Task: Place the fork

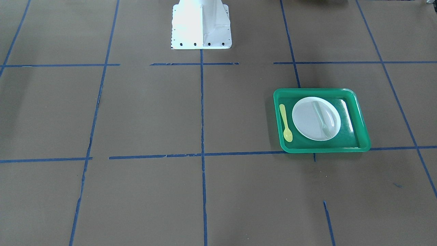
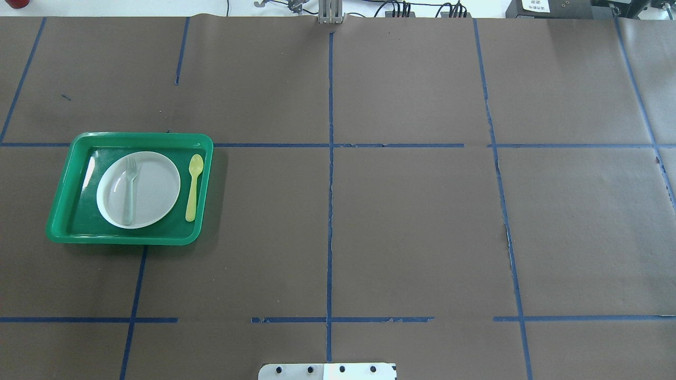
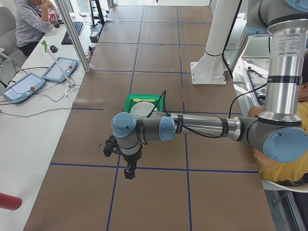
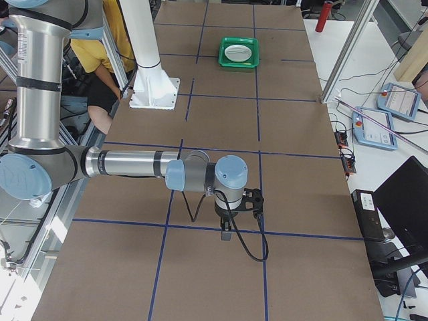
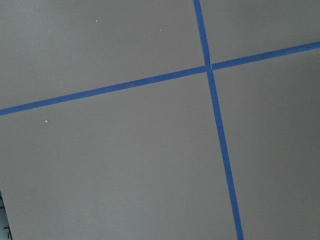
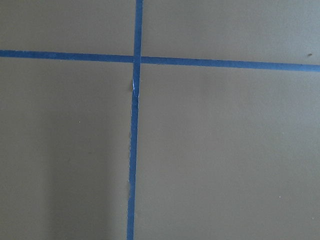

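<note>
1. My left hand (image 3: 129,171) hangs above the tabletop (image 2: 412,221), apart from the green tray (image 2: 132,136). I see it only from the side, so I cannot tell if it is released or clenched.
2. My right hand (image 4: 226,234) hangs well apart from the tray. Here also I cannot tell its state.
3. The fork (image 2: 129,190) lies inside the tray, flat on the white plate (image 2: 156,192).
4. The yellow spoon (image 2: 194,187) lies inside the tray too, just beside the plate.
</note>
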Available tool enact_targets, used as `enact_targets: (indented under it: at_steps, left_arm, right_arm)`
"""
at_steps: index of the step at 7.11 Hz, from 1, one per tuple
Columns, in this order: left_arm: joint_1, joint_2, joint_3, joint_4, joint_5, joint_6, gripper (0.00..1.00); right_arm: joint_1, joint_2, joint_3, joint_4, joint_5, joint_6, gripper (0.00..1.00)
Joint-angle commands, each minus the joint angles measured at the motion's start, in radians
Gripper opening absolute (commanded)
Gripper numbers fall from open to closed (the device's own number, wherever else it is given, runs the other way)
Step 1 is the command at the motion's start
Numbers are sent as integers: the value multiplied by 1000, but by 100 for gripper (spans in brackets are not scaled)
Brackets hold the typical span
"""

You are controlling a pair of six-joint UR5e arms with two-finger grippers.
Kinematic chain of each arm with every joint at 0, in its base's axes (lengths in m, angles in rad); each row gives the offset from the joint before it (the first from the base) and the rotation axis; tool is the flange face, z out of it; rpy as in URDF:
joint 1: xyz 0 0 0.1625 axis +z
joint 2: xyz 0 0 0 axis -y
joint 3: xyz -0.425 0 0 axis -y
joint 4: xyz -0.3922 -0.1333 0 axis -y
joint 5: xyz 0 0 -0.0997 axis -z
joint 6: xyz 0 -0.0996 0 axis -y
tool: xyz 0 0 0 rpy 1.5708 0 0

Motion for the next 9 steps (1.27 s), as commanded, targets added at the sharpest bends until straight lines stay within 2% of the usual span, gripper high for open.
enact_targets:
  at_steps: [1,7,8,9]
  left_arm:
    - [1,-2,9,-3,-8,-2,100]
    - [17,-16,3,-37,-11,-3,100]
    - [80,-18,-44,-73,-38,-137,100]
    - [258,-22,-125,-93,-38,-342,100]
  right_arm:
    - [0,0,0,0,0,0,100]
    - [0,0,0,0,0,1,100]
    - [0,0,0,0,0,0,100]
    - [0,0,0,0,0,1,100]
